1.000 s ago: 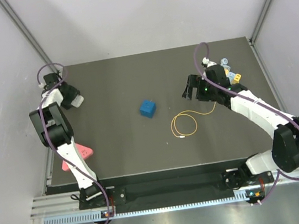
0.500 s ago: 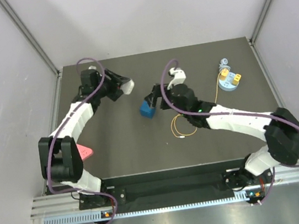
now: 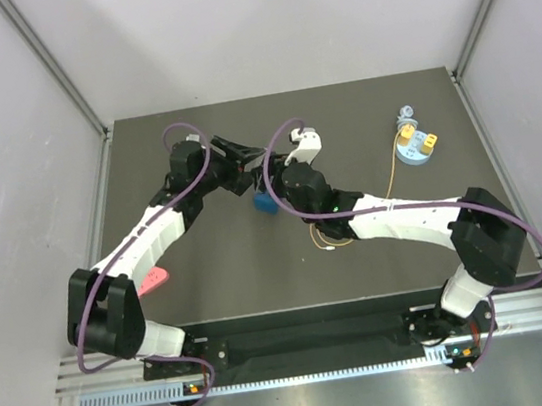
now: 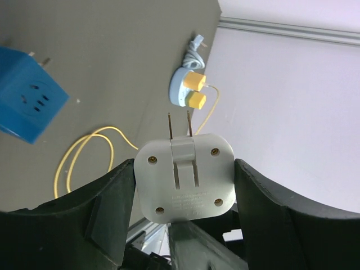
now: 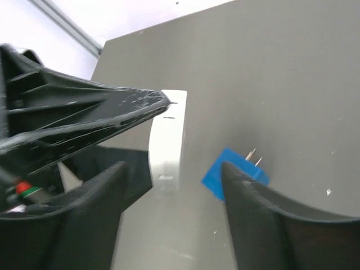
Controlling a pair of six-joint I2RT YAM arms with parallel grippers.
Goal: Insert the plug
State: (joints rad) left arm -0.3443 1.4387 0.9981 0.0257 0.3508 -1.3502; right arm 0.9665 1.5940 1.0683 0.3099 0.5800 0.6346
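A small yellow block on a thin yellow cable (image 3: 332,238) sits on a light-blue round base (image 3: 416,154) at the back right, beside a second yellow block (image 3: 428,143). The left wrist view also shows this block (image 4: 194,82). My left gripper (image 3: 245,158) is shut on the plug, a white two-pronged adapter (image 4: 184,177), held above the table next to a blue cube socket (image 3: 263,204). My right gripper (image 3: 271,185) is open and empty. In the right wrist view its jaws stand around the end of the white adapter, with the blue cube (image 5: 225,171) behind the right-hand finger.
The cable lies in a loop under my right forearm and runs back to the base. A pink flat piece (image 3: 152,278) lies at the table's left edge. Grey walls close in the back and both sides.
Both arms have swung in to the middle of the table. The left gripper carried the white adapter rightward to the blue cube. The right gripper moved left from near the base to the cube.
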